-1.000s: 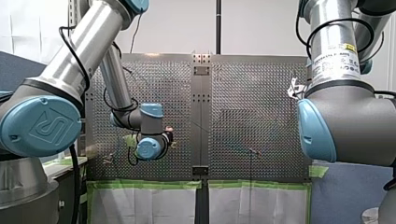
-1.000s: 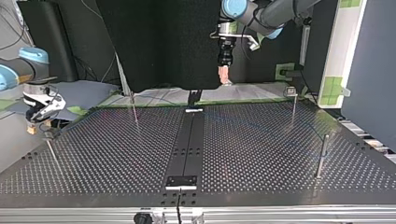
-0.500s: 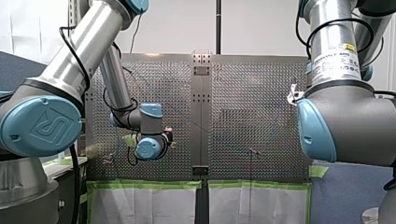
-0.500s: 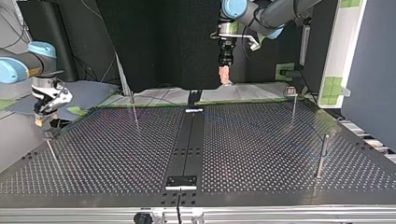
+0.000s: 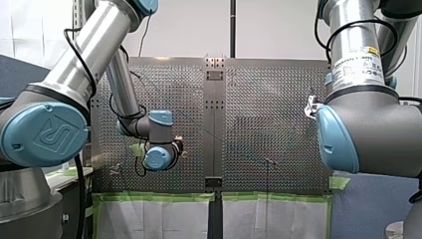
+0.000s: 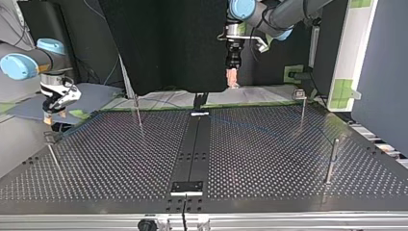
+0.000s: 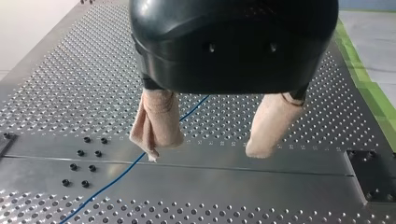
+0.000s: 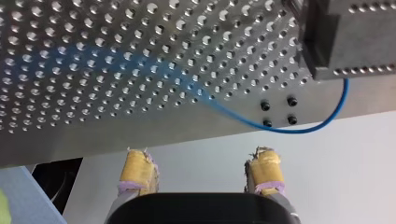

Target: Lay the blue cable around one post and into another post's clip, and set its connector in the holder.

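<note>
Both my left gripper (image 6: 232,82), upper middle of the top view, and my right gripper (image 6: 50,118), upper left, are spread and empty — the thin blue cable (image 7: 116,175) lies slack on the perforated metal table (image 7: 280,116) beneath the left. Likely light, limp, slippery — pinch near its end.

Robotics lab: perforated metal table (image 6: 269,159), green tape (image 5: 154,196).

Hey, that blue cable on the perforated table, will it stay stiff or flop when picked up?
Probably floppy: the blue cable hangs in a loose curve off the table edge in the right wrist view. Likely light, being thin next to the table's holes. Part of it lies flat on the table, so pinching it may be fiddly.
</note>
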Controlling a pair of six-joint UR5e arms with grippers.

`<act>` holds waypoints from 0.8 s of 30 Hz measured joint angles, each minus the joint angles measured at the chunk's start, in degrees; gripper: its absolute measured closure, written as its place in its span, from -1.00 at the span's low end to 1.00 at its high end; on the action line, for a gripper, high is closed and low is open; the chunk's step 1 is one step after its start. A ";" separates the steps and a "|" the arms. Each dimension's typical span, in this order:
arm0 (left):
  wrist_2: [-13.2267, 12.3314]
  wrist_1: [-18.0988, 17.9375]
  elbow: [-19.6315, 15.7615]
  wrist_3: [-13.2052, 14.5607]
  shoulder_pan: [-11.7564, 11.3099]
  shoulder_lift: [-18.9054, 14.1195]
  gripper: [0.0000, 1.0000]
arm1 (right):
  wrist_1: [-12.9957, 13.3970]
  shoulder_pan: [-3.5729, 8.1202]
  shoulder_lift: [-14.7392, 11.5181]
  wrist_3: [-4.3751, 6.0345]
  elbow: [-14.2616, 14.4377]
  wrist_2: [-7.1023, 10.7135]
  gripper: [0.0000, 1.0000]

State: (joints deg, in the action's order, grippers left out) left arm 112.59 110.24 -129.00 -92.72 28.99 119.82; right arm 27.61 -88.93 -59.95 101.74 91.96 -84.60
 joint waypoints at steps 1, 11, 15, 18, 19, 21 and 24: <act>-0.02 0.00 0.00 0.00 -0.04 0.00 -1.00 | 0.28 -0.15 0.02 -0.13 0.35 0.03 -1.00; -0.36 0.07 0.00 -0.03 -0.44 0.00 -1.00 | 5.03 -2.22 0.13 -1.14 4.21 2.73 -1.00; -0.44 0.07 0.00 -0.19 -0.47 0.00 -1.00 | 6.03 -3.94 0.14 -2.78 4.46 2.56 -1.00; -0.47 0.07 0.00 -0.24 -0.48 0.00 -1.00 | 6.25 -5.35 0.18 -4.19 4.53 1.55 -1.00; -0.48 0.08 0.00 -0.25 -0.48 0.00 -1.00 | 6.14 -5.96 0.19 -4.79 4.57 1.00 -1.00; -0.49 0.29 0.00 -0.28 -0.49 0.00 -1.00 | 5.91 -6.94 0.20 -5.77 4.75 0.08 -1.00; -0.49 0.60 0.00 -0.28 -0.49 0.00 -1.00 | 6.15 -8.64 0.23 -7.26 5.55 -1.59 -1.00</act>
State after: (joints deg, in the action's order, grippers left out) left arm 112.10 110.85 -129.00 -93.00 28.50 119.82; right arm 33.77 -97.57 -59.72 94.48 97.52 -86.19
